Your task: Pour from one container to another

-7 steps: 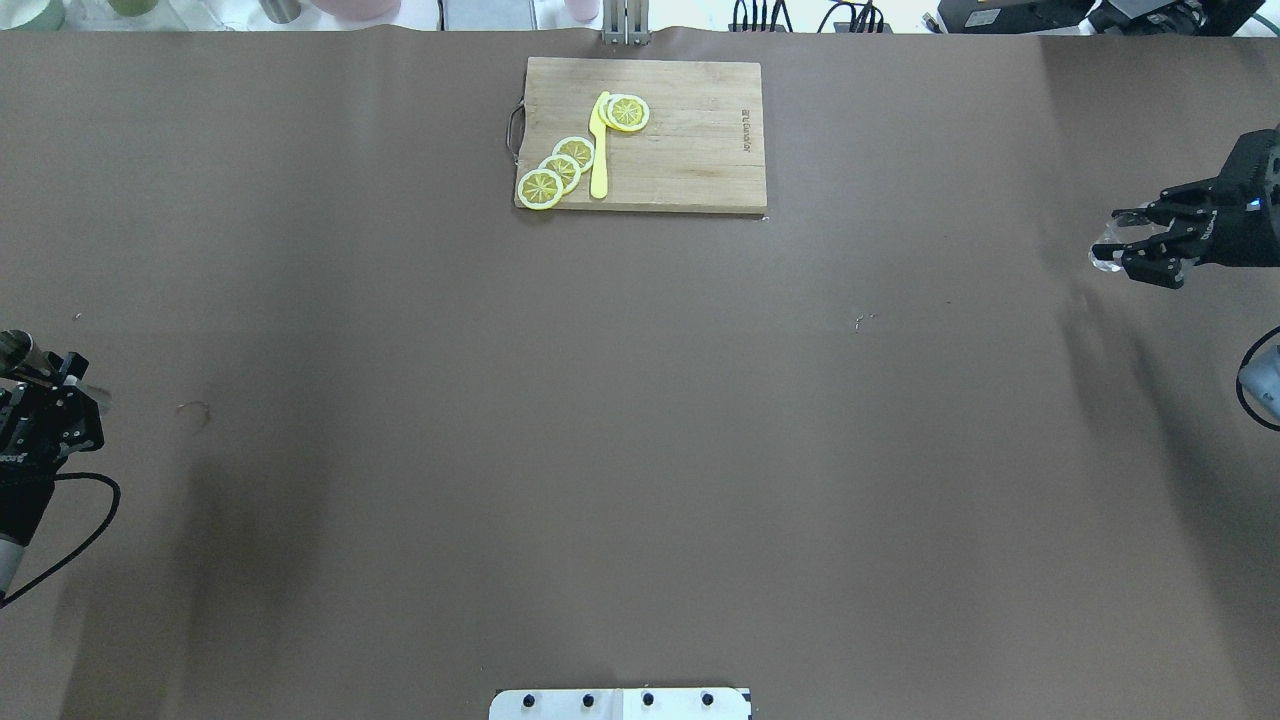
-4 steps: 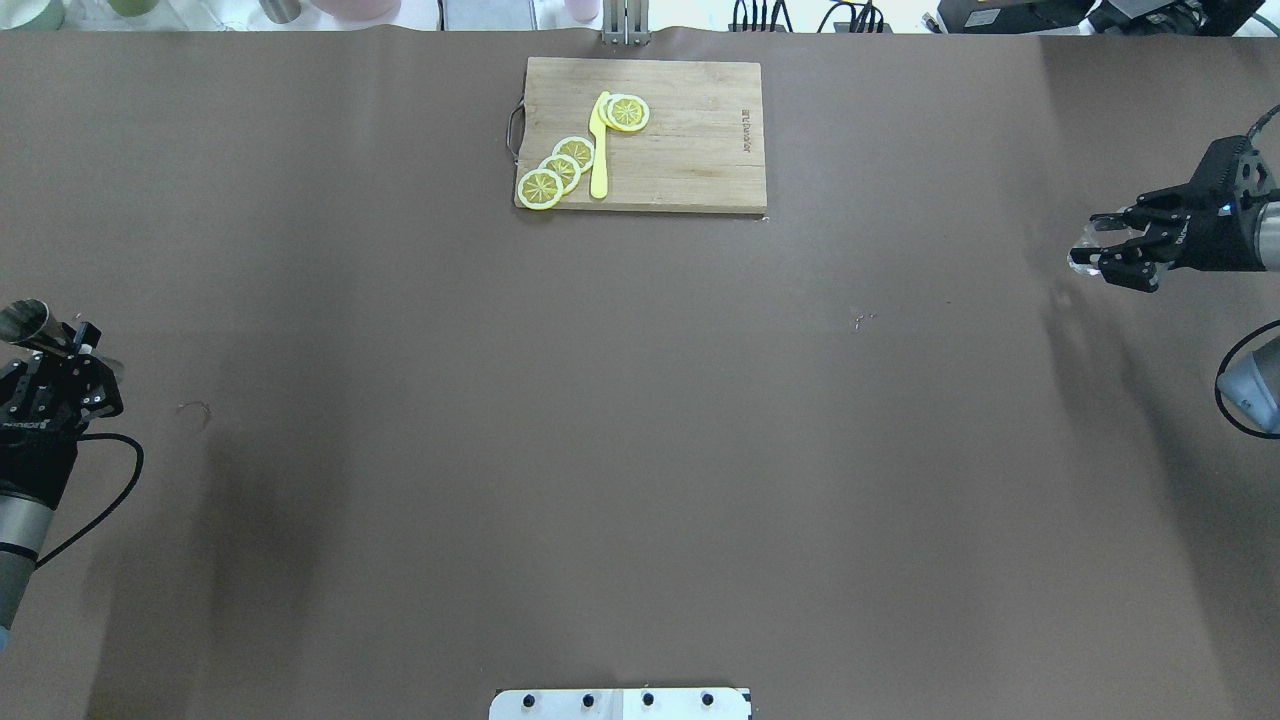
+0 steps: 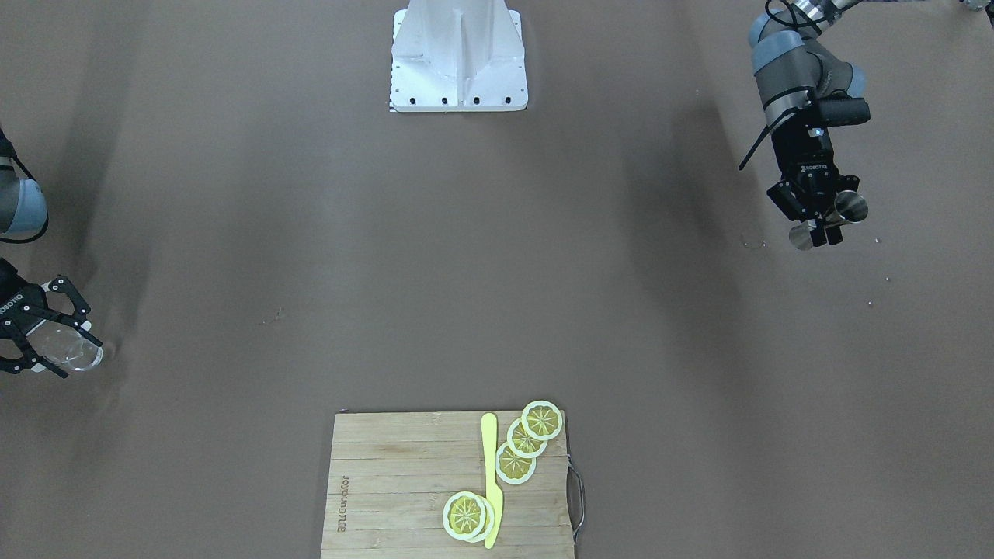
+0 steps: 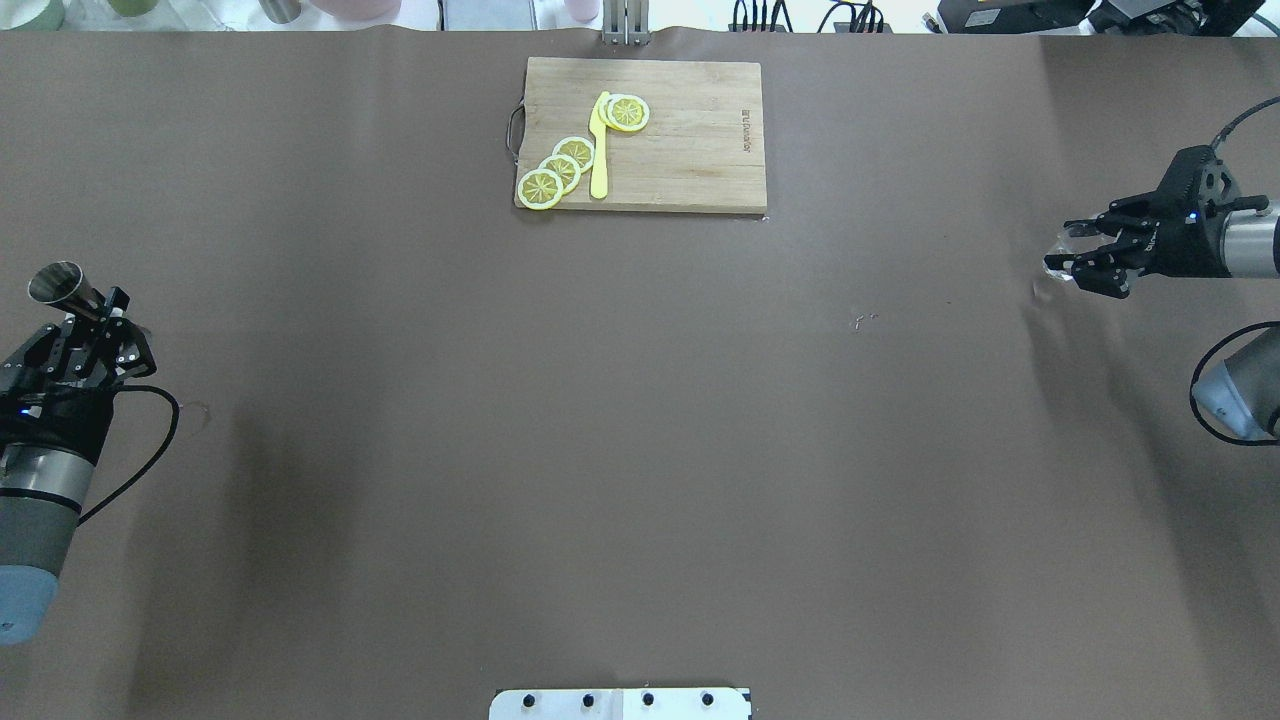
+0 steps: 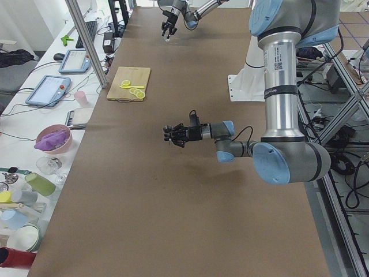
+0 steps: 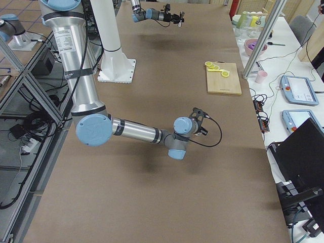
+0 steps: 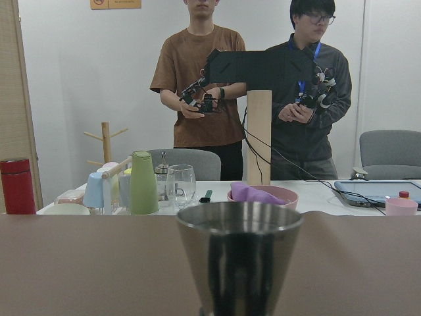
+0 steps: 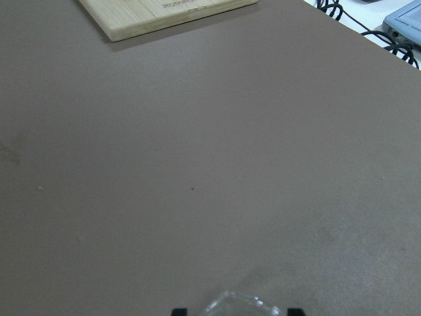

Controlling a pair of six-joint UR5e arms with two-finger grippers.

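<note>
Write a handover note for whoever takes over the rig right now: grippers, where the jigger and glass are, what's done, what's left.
Left gripper: shut on the jigger, held over the table's left end.
Right gripper: shut on the glass, at the far right end.
Done: both are in hand.
Left: bring them together and pour from jigger into glass. What the jigger holds cannot be seen.

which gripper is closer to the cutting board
Right. The right gripper is off the cutting board's right side; the left gripper is farther away, off its left side.
</note>
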